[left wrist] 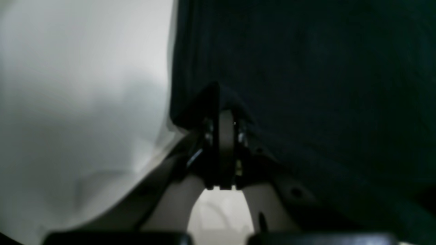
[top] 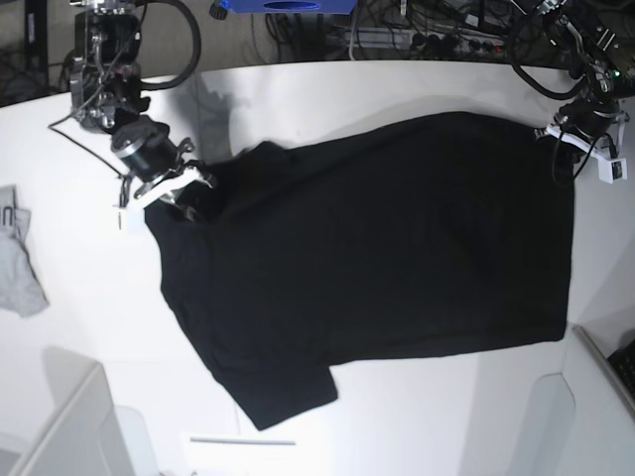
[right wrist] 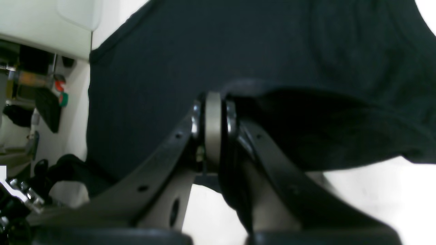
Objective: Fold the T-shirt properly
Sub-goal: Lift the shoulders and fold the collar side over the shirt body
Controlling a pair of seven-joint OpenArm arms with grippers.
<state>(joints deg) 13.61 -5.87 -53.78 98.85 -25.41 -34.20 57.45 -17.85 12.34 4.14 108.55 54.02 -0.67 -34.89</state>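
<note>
The black T-shirt lies spread on the white table, plain side up, with one short sleeve pointing to the front. In the base view my right gripper stands at the shirt's far-left shoulder part and is shut on a bunched fold there. The right wrist view shows that gripper pinched on the dark T-shirt. My left gripper is at the shirt's far-right corner. In the left wrist view the left gripper is shut on the edge of the T-shirt.
A small light grey garment lies at the table's left edge. White bins stand at the front left and front right. A thin white strip lies near the front edge. Cables run behind the table.
</note>
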